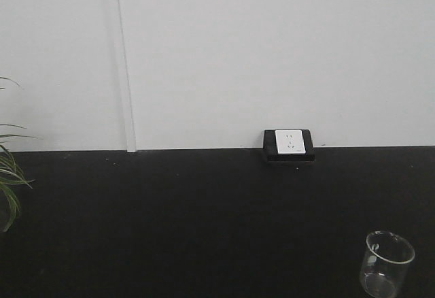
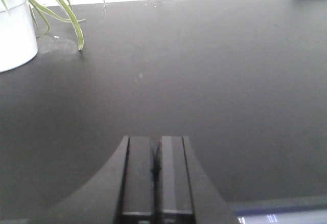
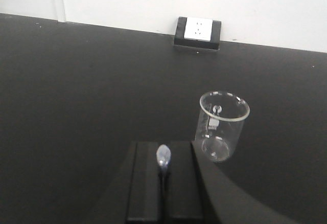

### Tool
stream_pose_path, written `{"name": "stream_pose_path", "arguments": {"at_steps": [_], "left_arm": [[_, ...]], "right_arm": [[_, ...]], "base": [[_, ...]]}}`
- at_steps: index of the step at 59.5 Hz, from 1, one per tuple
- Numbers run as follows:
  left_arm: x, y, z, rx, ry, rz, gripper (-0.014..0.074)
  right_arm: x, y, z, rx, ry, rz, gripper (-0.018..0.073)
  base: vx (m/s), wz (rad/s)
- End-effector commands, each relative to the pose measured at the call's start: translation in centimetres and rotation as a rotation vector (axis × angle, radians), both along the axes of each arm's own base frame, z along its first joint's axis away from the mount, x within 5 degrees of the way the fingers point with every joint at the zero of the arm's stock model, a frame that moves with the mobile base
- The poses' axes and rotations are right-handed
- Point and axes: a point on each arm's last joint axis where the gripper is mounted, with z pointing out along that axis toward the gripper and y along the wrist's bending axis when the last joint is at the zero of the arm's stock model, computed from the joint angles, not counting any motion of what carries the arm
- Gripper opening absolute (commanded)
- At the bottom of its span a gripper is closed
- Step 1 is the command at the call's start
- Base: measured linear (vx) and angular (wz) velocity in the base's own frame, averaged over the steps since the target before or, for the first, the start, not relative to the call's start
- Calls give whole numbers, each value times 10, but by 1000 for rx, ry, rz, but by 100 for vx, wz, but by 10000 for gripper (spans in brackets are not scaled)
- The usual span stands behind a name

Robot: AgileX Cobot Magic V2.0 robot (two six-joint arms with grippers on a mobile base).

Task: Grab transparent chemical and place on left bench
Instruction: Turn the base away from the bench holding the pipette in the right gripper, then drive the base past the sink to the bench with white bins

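Right wrist view: right gripper (image 3: 163, 165) pinching thin clear plastic dropper (image 3: 163, 155); small clear glass beaker (image 3: 222, 127) just beside, so open wide b4 straddling wall. Left gripper (image 2: 155, 148) closed.

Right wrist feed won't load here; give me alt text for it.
A clear glass beaker stands upright on the black worktop, just right of the right gripper. Its fingers are closed on a thin dropper whose translucent bulb pokes up between them. White socket behind.
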Motion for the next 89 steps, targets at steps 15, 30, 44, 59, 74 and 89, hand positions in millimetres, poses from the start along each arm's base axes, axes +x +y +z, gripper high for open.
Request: {"name": "stream_pose_path", "arguments": {"at_steps": [15, 30, 44, 59, 74, 89], "left_arm": [[-1, 0, 3, -14, -81, -1, -3], [-1, 0, 3, -14, -81, -1, -3], [-1, 0, 3, -14, -81, -1, -3], [-1, 0, 3, -14, -81, -1, -3], [-1, 0, 3, -14, -81, -1, -3], [-1, 0, 3, -14, -81, -1, -3]], "right_arm": [[2, -2, 17, 13, -101, -21, -1], [2, -2, 17, 13, -101, -21, -1], [2, -2, 17, 13, -101, -21, -1], [2, -2, 17, 13, -100, -20, -1], [2, -2, 17, 12, -99, -20, -1], [2, -2, 17, 12, -99, -20, -1]], "base": [[-27, -7], [-32, -4], [-34, -3], [-30, 5], [-22, 36], [-14, 68]]}}
